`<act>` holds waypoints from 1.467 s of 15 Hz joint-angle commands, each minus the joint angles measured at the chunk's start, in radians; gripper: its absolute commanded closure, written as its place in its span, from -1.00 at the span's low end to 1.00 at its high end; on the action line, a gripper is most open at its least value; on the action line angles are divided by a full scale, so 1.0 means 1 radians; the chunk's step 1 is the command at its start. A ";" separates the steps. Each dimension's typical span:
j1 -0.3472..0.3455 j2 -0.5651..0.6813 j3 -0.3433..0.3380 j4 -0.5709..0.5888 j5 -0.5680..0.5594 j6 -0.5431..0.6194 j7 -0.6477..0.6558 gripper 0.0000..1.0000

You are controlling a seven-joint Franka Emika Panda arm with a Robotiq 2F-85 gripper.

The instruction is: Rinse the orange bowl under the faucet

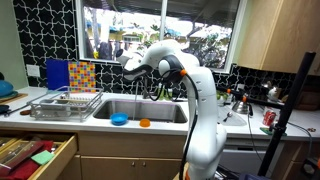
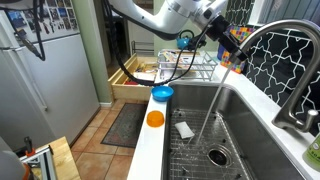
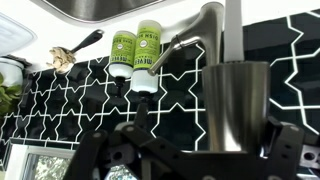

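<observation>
Kitchen counter's front lip holds the orange bowl [image 2: 154, 118], just beside the blue bowl [image 2: 162, 94]. It's light, slick plastic, so pinch its rim. Your gripper [image 1: 128, 66] hangs near the faucet [image 2: 270, 28], fingers seemingly spread, empty.

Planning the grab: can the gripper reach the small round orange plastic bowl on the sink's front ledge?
Likely yes: the orange plastic bowl lies uncovered, apart from the round blue bowl, nothing between it and the raised gripper.

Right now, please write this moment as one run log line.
orange bowl: on counter edge, untouched | gripper: open, empty, raised, apart from it | faucet: water seems running
</observation>
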 commanded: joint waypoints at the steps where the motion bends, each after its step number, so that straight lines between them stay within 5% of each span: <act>1: 0.002 -0.050 -0.004 -0.062 -0.046 -0.079 -0.019 -1.00; 7: -0.011 -0.072 0.008 -0.098 -0.072 -0.168 -0.027 -1.00; 20: 0.028 -0.250 0.133 -0.221 0.601 -0.243 -0.210 -1.00; 22: 0.034 -0.204 0.129 -0.152 0.552 -0.264 -0.186 -1.00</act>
